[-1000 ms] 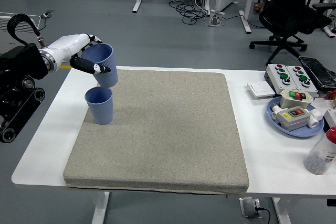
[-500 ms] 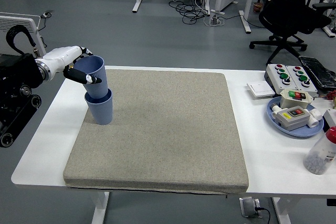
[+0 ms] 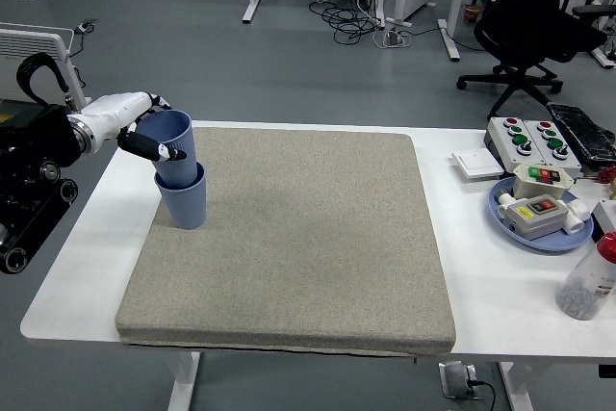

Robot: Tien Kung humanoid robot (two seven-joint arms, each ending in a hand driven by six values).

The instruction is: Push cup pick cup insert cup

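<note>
Head view: our left hand [image 3: 144, 132] grips the upper blue cup [image 3: 173, 146], part-nested in the lower cup [image 3: 183, 201] at the grey mat's [image 3: 298, 238] left edge on the counter [image 3: 500, 286]. We should press straight down, then release.

- The left arm [image 3: 38, 137] is reaching in from nine o'clock, its forearm lying nearly level and pointing toward three o'clock.
- The left hand [image 3: 144, 132] is curling its fingers [image 3: 159, 149] in a grasp, the thumb side facing down.
</note>
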